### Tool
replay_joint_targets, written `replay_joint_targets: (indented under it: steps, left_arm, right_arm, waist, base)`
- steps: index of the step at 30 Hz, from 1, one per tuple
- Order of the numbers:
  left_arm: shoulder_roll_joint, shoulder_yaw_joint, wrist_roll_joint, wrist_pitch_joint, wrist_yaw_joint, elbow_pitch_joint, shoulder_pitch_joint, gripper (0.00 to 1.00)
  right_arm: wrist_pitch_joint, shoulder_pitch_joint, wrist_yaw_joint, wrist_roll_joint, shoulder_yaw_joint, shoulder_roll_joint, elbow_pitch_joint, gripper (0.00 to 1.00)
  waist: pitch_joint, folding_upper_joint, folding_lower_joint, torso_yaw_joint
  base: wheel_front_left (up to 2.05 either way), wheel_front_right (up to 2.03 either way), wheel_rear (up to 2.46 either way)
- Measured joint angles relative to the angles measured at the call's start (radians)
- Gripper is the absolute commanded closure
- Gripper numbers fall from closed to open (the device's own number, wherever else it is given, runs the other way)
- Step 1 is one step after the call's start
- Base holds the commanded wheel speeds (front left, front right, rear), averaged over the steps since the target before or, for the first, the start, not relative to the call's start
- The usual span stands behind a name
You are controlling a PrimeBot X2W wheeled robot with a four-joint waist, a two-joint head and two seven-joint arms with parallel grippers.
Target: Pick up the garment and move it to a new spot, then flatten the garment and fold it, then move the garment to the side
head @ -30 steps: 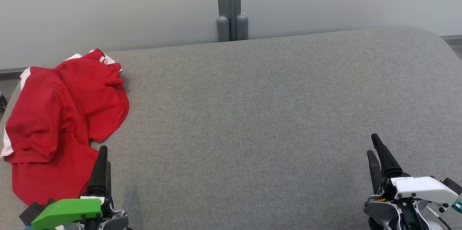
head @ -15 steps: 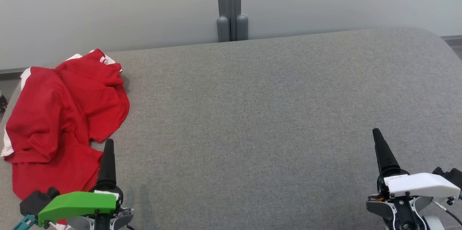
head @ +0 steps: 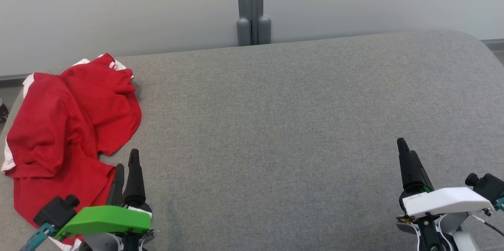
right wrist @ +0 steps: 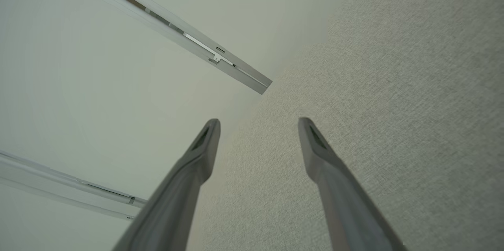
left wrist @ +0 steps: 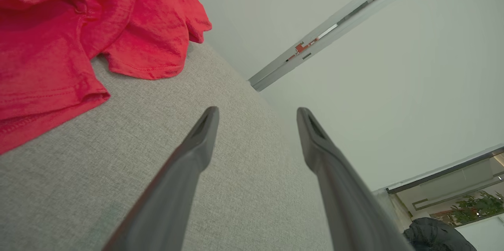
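Observation:
A crumpled red garment (head: 67, 125) with white trim lies at the left end of the grey upholstered surface (head: 275, 125). My left gripper (head: 126, 160) stands open just right of the garment's near edge, fingers pointing away from me and apart from the cloth. In the left wrist view the garment (left wrist: 78, 26) lies at the upper left, beyond and to the side of the open left gripper (left wrist: 258, 111), with nothing between the fingers. My right gripper (head: 403, 146) hovers at the near right over bare fabric. The right wrist view shows that gripper (right wrist: 258, 121) open and empty.
A pale wall runs behind the surface, with a grey post (head: 252, 6) at its middle. The surface's far right corner (head: 476, 40) is rounded. A small dark object (head: 2, 111) sits at the left edge beyond the garment.
My left gripper has shifted right and turned, so both fingers now show beside the garment's edge. The right gripper has drifted slightly left and forward. The garment has not moved.

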Motion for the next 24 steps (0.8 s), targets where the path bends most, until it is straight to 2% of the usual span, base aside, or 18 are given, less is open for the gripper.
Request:
replay_joint_targets:
  steps: [15,24]
  left_arm:
    - [0.001,-0.037,0.289,-0.049,0.025,0.005,0.017,0.00]
    - [0.002,-0.041,0.402,-0.072,0.043,0.021,0.025,0.00]
  right_arm:
    - [-0.046,0.001,0.000,-0.238,0.017,-0.001,0.005,0.00]
    - [-0.071,0.004,0.000,-0.372,0.033,-0.002,-0.001,0.00]
  waist:
    - [-0.001,0.0000,0.0000,0.000]
    - [-0.002,0.0000,0.0000,0.002]
  base:
    - [0.00,0.00,0.00]
    - [0.00,0.00,0.00]
